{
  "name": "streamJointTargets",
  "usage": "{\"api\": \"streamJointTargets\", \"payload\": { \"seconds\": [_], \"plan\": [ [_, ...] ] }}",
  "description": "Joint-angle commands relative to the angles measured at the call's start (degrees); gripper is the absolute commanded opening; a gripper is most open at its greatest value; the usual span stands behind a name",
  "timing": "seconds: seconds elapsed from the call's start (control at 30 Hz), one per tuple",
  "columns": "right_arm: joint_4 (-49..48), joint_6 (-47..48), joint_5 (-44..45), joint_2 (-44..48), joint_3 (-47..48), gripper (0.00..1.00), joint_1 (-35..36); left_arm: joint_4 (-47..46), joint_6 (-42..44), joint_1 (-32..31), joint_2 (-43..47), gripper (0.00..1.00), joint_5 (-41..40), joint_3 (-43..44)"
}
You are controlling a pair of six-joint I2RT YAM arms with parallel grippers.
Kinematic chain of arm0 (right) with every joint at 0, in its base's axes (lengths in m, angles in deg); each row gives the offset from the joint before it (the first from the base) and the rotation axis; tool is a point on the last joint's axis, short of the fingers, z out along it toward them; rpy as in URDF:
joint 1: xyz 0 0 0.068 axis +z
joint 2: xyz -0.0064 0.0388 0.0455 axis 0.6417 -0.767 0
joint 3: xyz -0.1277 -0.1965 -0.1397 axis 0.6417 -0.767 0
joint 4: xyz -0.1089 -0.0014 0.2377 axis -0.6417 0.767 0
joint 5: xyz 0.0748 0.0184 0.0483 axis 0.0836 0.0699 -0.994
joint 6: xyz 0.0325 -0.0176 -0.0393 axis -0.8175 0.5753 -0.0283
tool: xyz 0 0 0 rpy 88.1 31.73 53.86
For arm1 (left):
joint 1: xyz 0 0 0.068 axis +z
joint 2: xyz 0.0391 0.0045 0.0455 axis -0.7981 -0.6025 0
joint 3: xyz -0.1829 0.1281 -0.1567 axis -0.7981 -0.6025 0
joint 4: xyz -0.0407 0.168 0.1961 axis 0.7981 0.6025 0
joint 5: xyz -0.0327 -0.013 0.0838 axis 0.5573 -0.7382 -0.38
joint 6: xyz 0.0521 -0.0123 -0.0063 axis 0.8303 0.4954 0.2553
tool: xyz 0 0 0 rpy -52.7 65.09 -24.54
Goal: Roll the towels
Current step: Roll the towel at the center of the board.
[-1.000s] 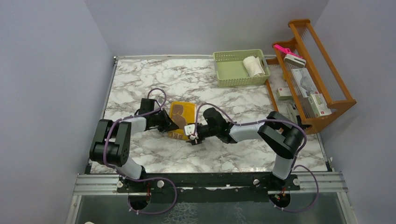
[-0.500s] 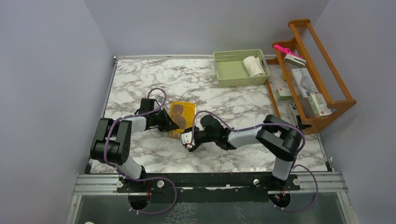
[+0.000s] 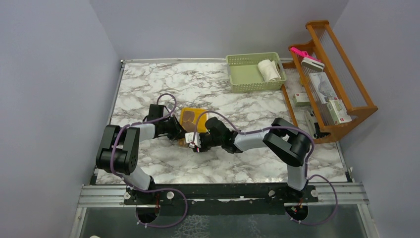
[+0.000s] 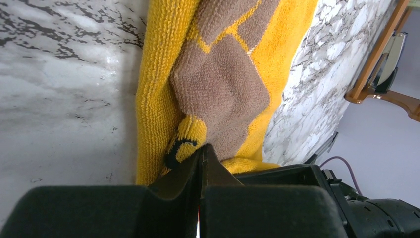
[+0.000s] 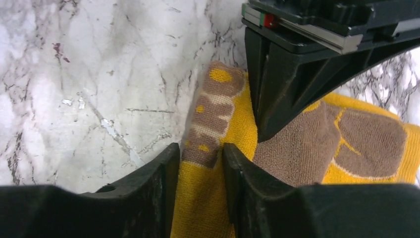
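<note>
From above, I see the mustard-yellow bear-print cloth towel [image 3: 194,118] lying on the marbled bench [image 3: 148,84], with the left end effector [image 3: 184,135] and the right end effector [image 3: 195,144] at its near edge. Left wrist: fingers together, tips on a fold. Right wrist: fingers narrowly apart astride the lettered hem. If I close off-centre, I risk grabbing one layer and rolling crooked.

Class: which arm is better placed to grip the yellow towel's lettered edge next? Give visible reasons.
Right. The right tool straddles the yellow towel at its lettered edge, jaws apart on either side. The left tool is shut, its tip against the cloth.
</note>
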Motion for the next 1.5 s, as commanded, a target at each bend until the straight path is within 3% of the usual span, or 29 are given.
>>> {"api": "streamJointTargets", "payload": {
  "seconds": [0.0,0.23,0.43,0.53,0.7,1.0,1.17,1.3,1.47],
  "plan": [
    [7.9,-4.9,3.4,-1.7,2.9,0.34,-1.0,2.7,2.8,-0.3,-2.7,0.01,-4.8,0.3],
    [16.7,-9.5,1.4,-4.2,7.5,0.01,-1.3,6.5,4.4,1.4,-0.7,0.04,-2.4,4.4],
    [22.0,-17.9,-6.1,-1.2,10.6,0.01,-2.4,14.6,9.6,9.9,3.7,0.15,4.8,13.0],
    [26.6,-24.0,-13.6,-1.4,14.6,0.01,-4.0,18.1,11.9,10.8,8.3,0.21,5.3,16.4],
    [35.8,-30.1,-22.8,-6.1,23.9,0.01,-6.5,18.1,11.3,10.9,17.0,0.3,8.1,14.8],
    [32.2,-44.7,-40.9,-12.3,29.7,0.01,-14.3,17.7,12.2,10.8,24.5,0.34,15.4,8.8],
    [33.9,-51.3,-49.9,-20.7,37.1,0.01,-16.2,14.0,10.2,10.3,24.6,0.34,14.9,3.1],
    [35.5,-52.6,-49.0,-24.8,40.5,0.01,-16.7,9.1,6.2,7.9,24.1,0.33,12.5,-0.6],
    [23.1,-62.4,-51.3,-27.0,36.7,0.01,-18.1,2.9,1.2,2.6,23.9,0.33,8.7,-3.0]
  ]
}}
